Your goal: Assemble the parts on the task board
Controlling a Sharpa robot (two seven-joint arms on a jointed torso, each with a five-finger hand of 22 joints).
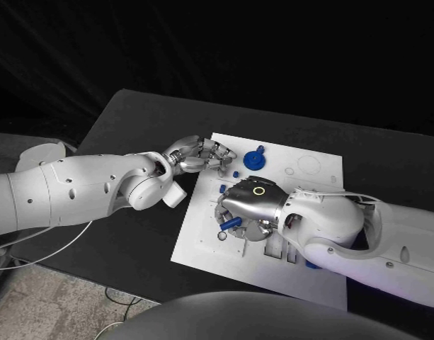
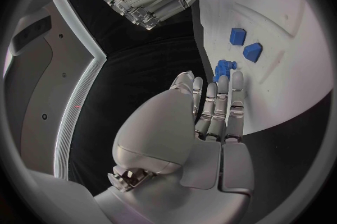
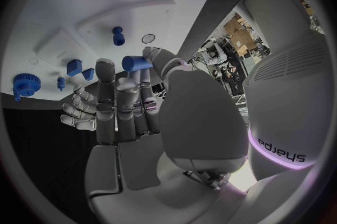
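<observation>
The white task board [image 1: 309, 166] lies in the middle of the black table. My right hand [image 1: 253, 202] hovers over the board's middle and pinches a short blue cylinder [image 3: 135, 62] between thumb and finger; the cylinder [image 1: 230, 222] sticks out on the hand's near side. My left hand [image 1: 202, 152] lies at the board's far left corner with its fingers [image 2: 218, 100] stretched out, holding nothing. Just past its fingertips stands a blue gear-like part [image 1: 255, 157]. Two small blue blocks [image 2: 237, 36] [image 2: 253, 51] and a blue peg [image 3: 118, 36] sit on the board.
Rectangular slots [image 1: 278, 248] are cut into the board's near side, next to my right wrist. A round recess [image 1: 306, 166] marks the board's far right area. Bare black table [image 1: 135, 120] surrounds the board, with the table's edge to the left.
</observation>
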